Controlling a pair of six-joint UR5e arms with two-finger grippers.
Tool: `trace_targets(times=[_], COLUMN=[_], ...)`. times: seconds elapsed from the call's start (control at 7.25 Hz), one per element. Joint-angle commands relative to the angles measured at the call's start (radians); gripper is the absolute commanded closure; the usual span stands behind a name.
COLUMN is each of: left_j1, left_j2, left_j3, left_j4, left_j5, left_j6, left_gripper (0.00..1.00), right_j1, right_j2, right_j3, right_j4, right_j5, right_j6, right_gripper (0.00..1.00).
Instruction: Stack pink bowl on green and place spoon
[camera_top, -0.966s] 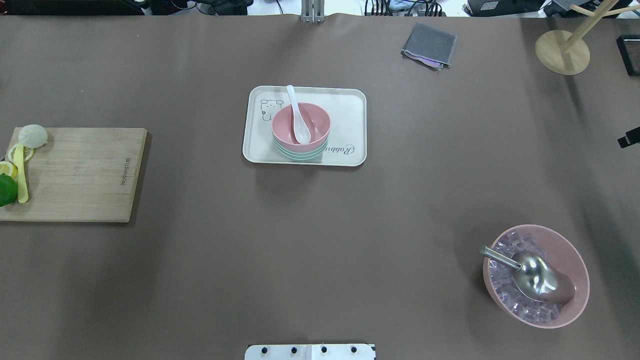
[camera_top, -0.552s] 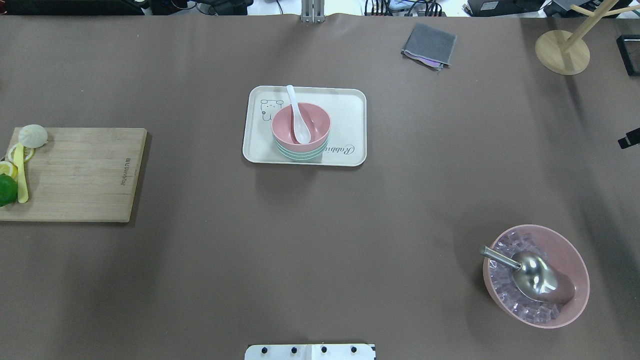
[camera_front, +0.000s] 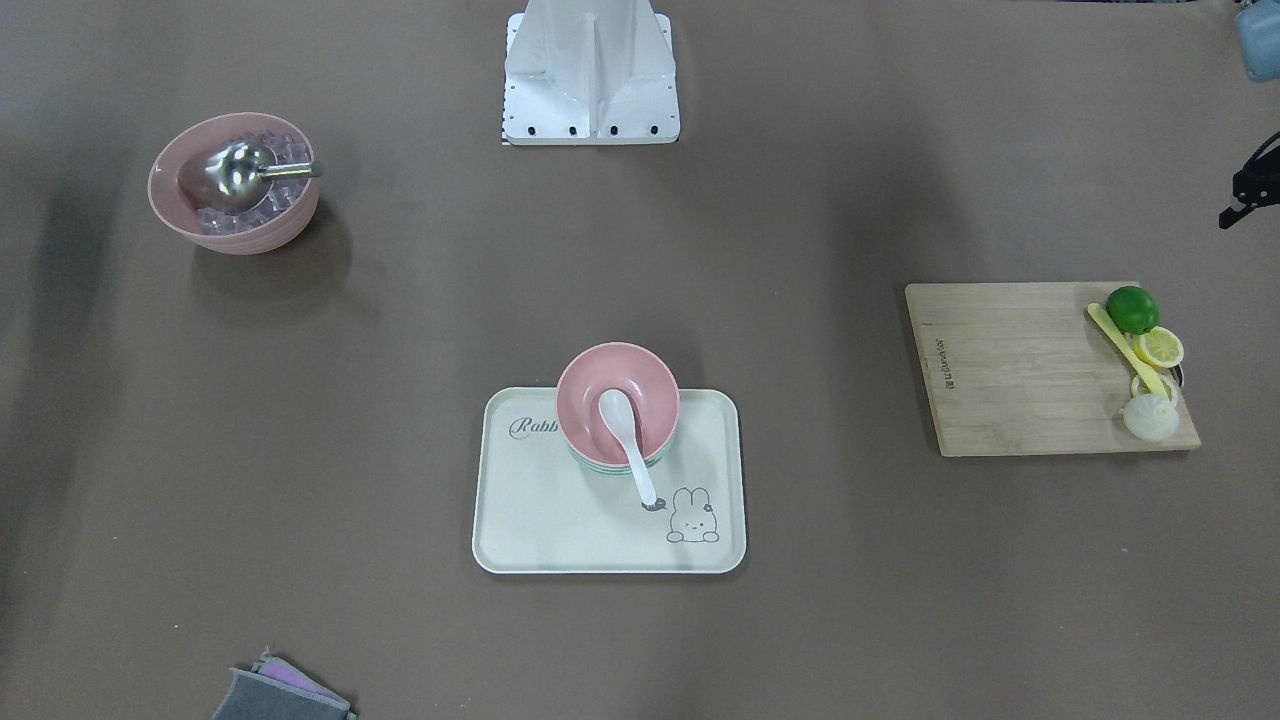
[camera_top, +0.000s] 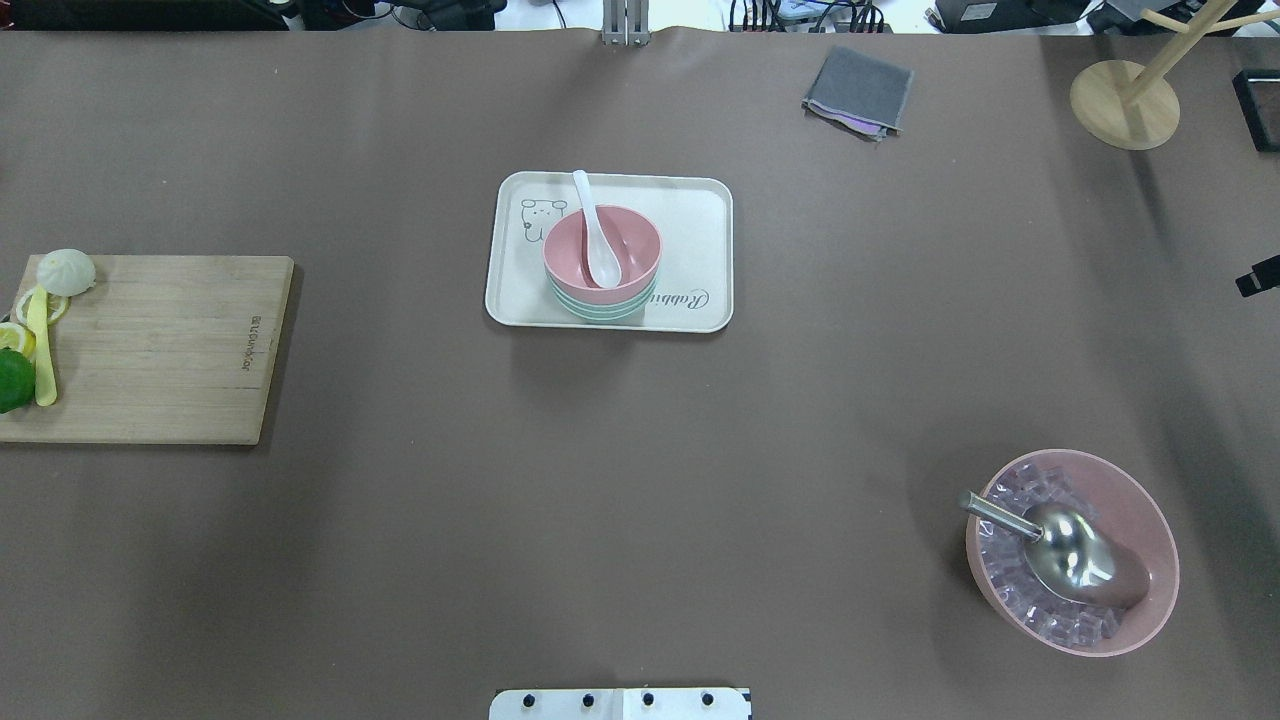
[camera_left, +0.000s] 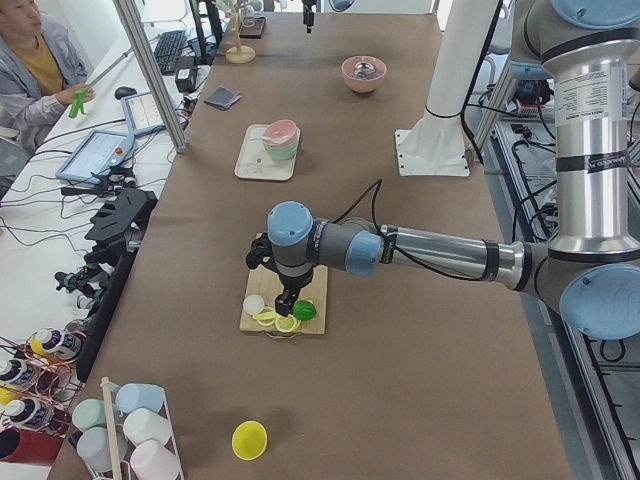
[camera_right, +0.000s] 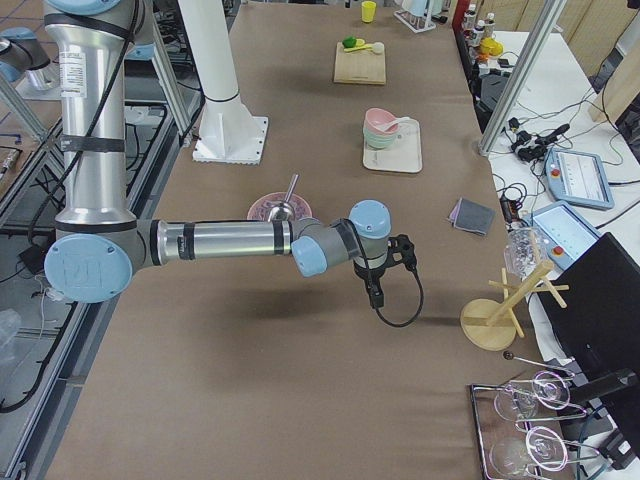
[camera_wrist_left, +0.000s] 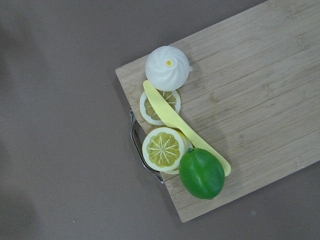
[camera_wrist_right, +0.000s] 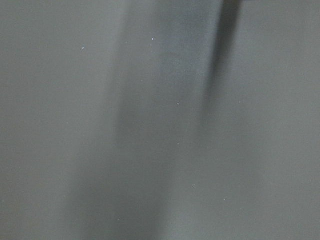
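A pink bowl (camera_top: 630, 243) sits nested on a green bowl (camera_top: 600, 308) on a cream tray (camera_top: 700, 220) at the table's middle. A white spoon (camera_top: 597, 235) lies in the pink bowl, its handle over the rim. The stack also shows in the front-facing view (camera_front: 650, 395). My left gripper (camera_left: 285, 300) hangs over the cutting board's end, far from the tray. My right gripper (camera_right: 375, 290) hangs over bare table at the right end. I cannot tell whether either is open or shut. Neither wrist view shows fingers.
A wooden cutting board (camera_top: 170, 350) at the left holds a lime (camera_wrist_left: 201, 173), lemon pieces, a yellow knife and a white bun. A large pink bowl (camera_top: 1150, 520) with ice and a metal scoop stands front right. A grey cloth (camera_top: 858, 90) and a wooden stand (camera_top: 1125, 100) lie at the back right.
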Motion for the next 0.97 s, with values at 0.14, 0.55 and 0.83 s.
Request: trace_targets(times=[0.14, 0.55, 0.83], left_j1=[0.003, 0.003, 0.004], left_j2=[-0.002, -0.011, -0.012], left_j3=[0.01, 0.012, 0.005], left_j4=[0.0, 0.003, -0.009], left_j5=[-0.027, -0.024, -0.021], left_j6=[-0.001, -0.02, -0.109], left_gripper=[0.02, 0.02, 0.02], right_j1=[0.0, 0.0, 0.0], right_j2=[-0.001, -0.015, -0.018], right_j3=[0.002, 0.01, 0.014], right_j4=[0.0, 0.002, 0.0], right_j5=[-0.002, -0.003, -0.003], right_j6=[0.0, -0.001, -0.002], right_gripper=[0.0, 0.0, 0.0])
